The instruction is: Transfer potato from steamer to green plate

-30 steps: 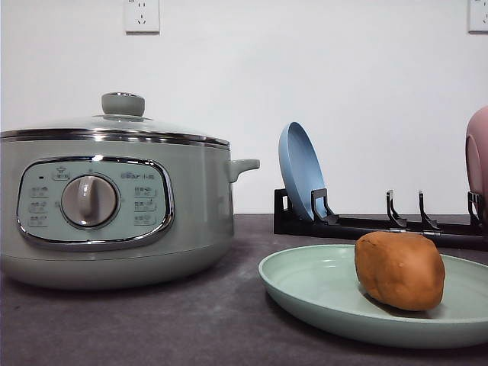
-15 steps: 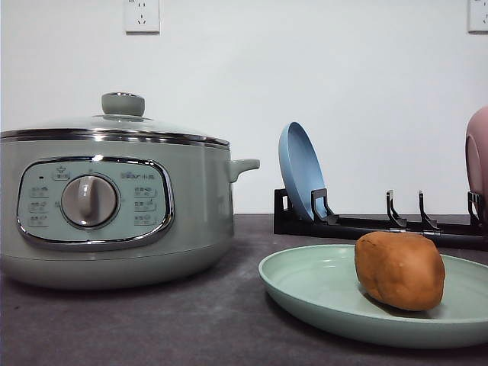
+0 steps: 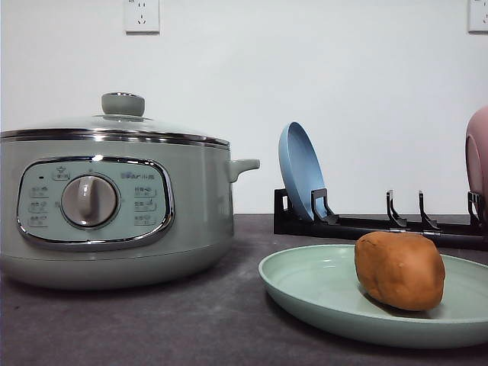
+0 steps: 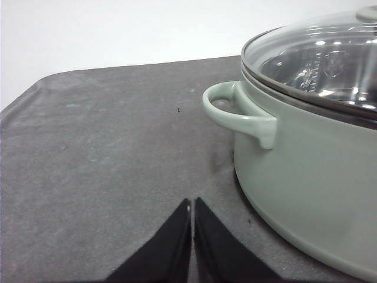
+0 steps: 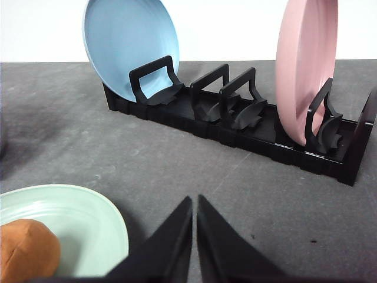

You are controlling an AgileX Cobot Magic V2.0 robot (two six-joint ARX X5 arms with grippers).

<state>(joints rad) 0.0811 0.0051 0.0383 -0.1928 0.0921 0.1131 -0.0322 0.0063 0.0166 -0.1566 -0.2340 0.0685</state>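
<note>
Potato (image 3: 399,271) rests on green plate (image 3: 320,293), right of the lidded steamer (image 3: 114,202). Left pincer (image 4: 192,206) fully closed, empty, low over the desk (image 4: 106,153) beside the steamer. Right pincer (image 5: 195,203) likewise closed, empty, facing the dish rack (image 5: 235,118).

On my left the large round pale green electric steamer (image 3: 114,202) sits on the dark grey table mat (image 3: 191,320), lid on. To its right, nearer me, the wide shallow mint-green plate (image 3: 320,293) carries the lumpy orange-brown potato (image 3: 399,270). Behind it, a black slotted dish rack (image 3: 366,225) holds an upright blue plate (image 3: 300,171) and a pink plate (image 5: 306,65).
</note>
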